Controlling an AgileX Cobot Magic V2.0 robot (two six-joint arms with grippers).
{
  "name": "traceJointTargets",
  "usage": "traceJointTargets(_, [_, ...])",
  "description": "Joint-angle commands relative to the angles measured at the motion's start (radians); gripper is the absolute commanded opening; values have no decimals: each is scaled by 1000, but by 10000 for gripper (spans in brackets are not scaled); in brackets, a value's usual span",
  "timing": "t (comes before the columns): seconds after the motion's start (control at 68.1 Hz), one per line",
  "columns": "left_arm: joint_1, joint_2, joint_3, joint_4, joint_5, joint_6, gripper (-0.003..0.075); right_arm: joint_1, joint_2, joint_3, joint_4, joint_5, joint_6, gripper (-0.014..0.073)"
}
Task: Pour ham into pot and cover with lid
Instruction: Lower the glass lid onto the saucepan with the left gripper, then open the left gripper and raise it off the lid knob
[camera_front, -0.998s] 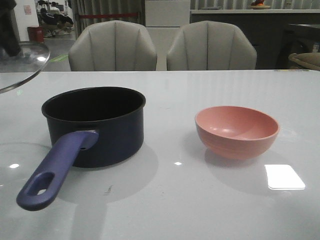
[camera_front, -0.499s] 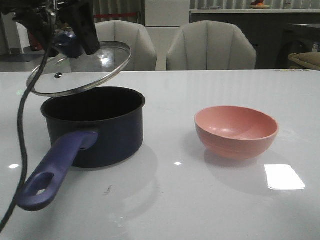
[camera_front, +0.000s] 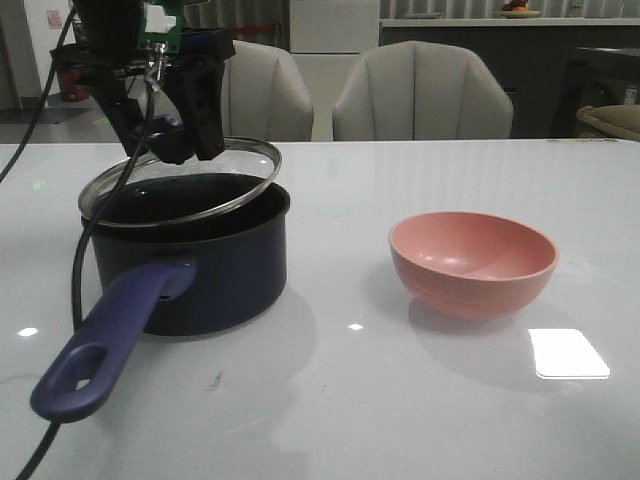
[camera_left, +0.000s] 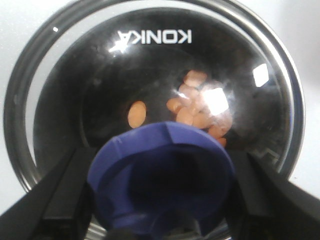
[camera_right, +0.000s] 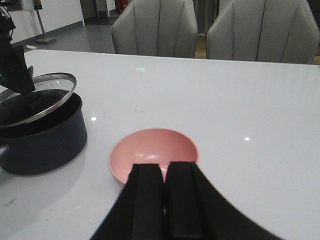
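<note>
Left gripper (camera_front: 170, 135): clamped on the lid's dark blue knob (camera_left: 162, 182); in the left wrist view one black finger (camera_left: 60, 200) stands on each side of it.
Lid (camera_front: 215, 185): clear glass with a metal rim, held over the pot and tilted; in the front view the far-right edge sits higher and the left edge dips toward the pot rim. Whether any edge touches the rim, cannot tell.
Pot (camera_front: 215, 270): dark navy saucepan on the white table (camera_front: 420, 400), left of centre; long purple-blue handle (camera_front: 105, 345) points toward the camera and a little left.
Ham (camera_left: 192, 107): small orange-pink chunks seen through the glass on the pot floor, one piece apart from the cluster. Pouring looks done.
Pink bowl (camera_front: 472, 262): right of the pot, well apart, upright, appears empty.
Right gripper (camera_right: 165, 200): fingers pressed together, holding nothing, near the bowl's near side.
Key relation: lid roughly centred over the pot mouth, directly beneath the left gripper. The move left, by my reading, is straight down with the tilt levelled out so the rim seats all round.
Risk: released while tilted, the lid may seat askew or slide off.
</note>
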Motion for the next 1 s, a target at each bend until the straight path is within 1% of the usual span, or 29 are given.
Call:
traceJointTargets(0.0, [-9, -53, -40, -12, 22, -14, 402, -1, 3, -26, -14, -82, -4, 137])
traceJointTargets(0.132, [-9, -34, -40, -17, 25, -14, 489, -1, 3, -26, -14, -82, -4, 137])
traceJointTargets(0.264, [-16, -25, -40, -23, 25, -14, 536, -1, 3, -26, -14, -82, -4, 137])
traceJointTargets(0.426, [-16, -20, -40, -23, 25, -14, 634, -1, 3, -26, -14, -82, -4, 137])
traceJointTargets(0.499, [-16, -20, -40, -23, 25, -14, 659, -1, 3, -26, -14, -82, -4, 137])
traceJointTargets(0.587, [-16, -20, -40, -36, 25, -14, 659, -1, 3, -26, -14, -82, -4, 137])
traceJointTargets(0.748, [-16, -20, -40, -133, 25, -14, 659, -1, 3, -26, -14, -82, -4, 137])
traceJointTargets(0.983, [-16, -20, -40, -136, 25, -14, 659, -1, 3, -26, -14, -82, -4, 137])
